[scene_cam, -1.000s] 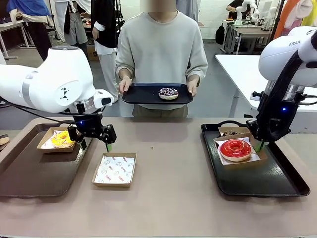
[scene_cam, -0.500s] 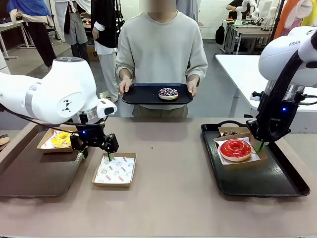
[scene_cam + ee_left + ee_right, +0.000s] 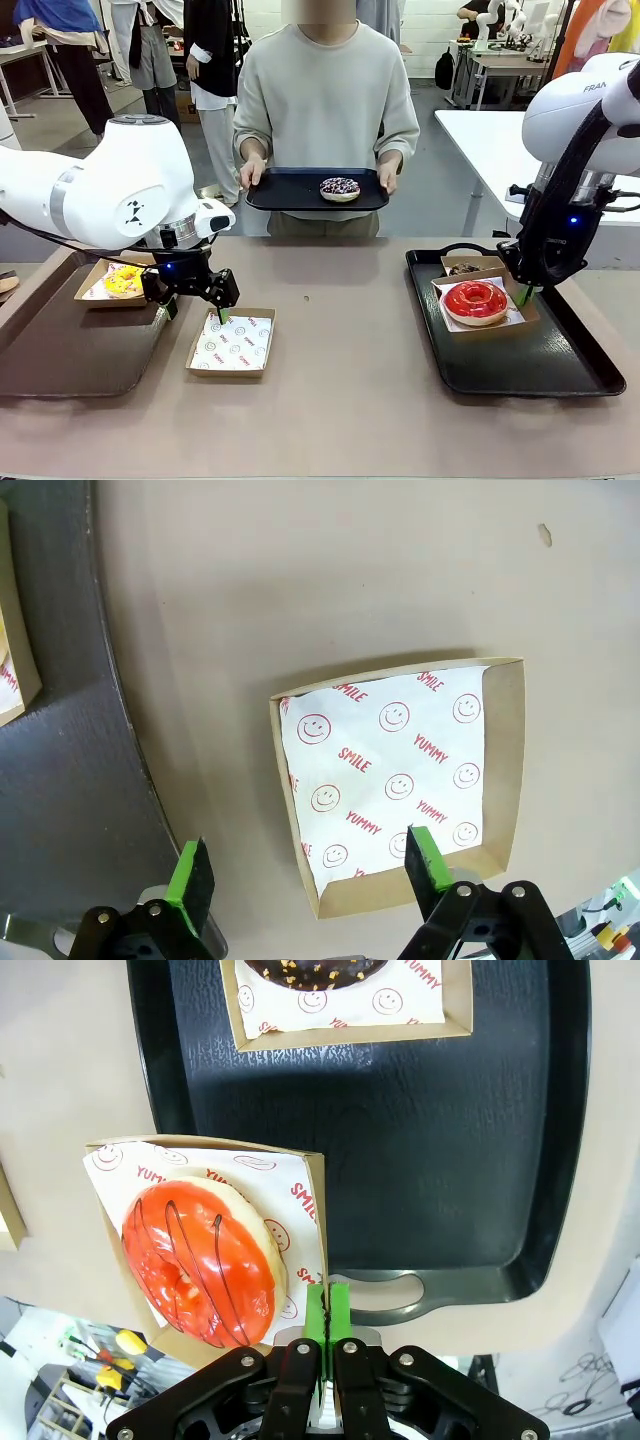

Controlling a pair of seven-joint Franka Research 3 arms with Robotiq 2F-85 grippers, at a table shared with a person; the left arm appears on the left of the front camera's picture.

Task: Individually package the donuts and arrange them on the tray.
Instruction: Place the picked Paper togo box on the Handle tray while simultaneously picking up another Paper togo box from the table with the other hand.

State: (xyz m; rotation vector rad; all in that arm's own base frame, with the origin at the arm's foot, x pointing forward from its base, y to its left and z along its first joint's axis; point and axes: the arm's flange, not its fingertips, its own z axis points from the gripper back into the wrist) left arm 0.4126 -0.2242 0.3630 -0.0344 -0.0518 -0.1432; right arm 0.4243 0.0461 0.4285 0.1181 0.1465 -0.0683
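The red donut (image 3: 476, 300) (image 3: 205, 1260) lies in a paper-lined box held above the right black tray (image 3: 560, 375) (image 3: 450, 1110). My right gripper (image 3: 523, 293) (image 3: 328, 1315) is shut on that box's side wall. Just behind it sits the chocolate donut (image 3: 463, 268) (image 3: 315, 970) in its own box. On the left tray (image 3: 70, 350) the yellow donut (image 3: 125, 281) rests in a box. My left gripper (image 3: 195, 305) (image 3: 308, 865) hangs open over the near-left edge of an empty box (image 3: 232, 342) (image 3: 395, 780). The sprinkled donut (image 3: 340, 187) sits on a tray (image 3: 285, 190) that the person holds.
The person stands at the table's far side with both hands on the held tray. Bare table lies between the two trays and in front of the empty box. The left tray's rim (image 3: 70, 810) runs close beside the empty box.
My left gripper has moved down a little at the empty box's edge, still open. The right gripper and the person have stayed put.
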